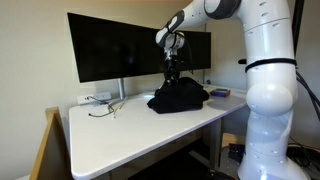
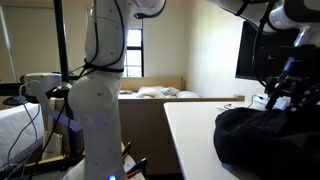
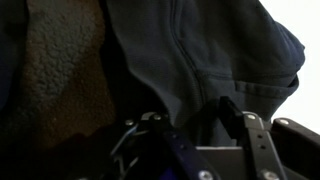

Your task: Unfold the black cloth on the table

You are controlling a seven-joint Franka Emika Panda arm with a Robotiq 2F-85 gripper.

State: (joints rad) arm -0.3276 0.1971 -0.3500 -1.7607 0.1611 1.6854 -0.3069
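The black cloth [image 1: 180, 98] lies in a rumpled heap on the white table [image 1: 130, 135], in front of the monitors. It also shows in an exterior view [image 2: 262, 138] at the right end of the table [image 2: 195, 135]. My gripper [image 1: 172, 73] points down right over the top of the heap, and its spread fingers show in an exterior view [image 2: 284, 93]. In the wrist view the dark cloth [image 3: 200, 50] fills the picture. The gripper [image 3: 190, 122] is open, with fabric lying between its two fingertips.
Two black monitors [image 1: 115, 47] stand along the back of the table. A thin cable or pair of glasses [image 1: 105, 108] lies left of the cloth. A small purple item [image 1: 220, 92] sits to its right. The robot's white base [image 1: 268, 110] stands at the table's end.
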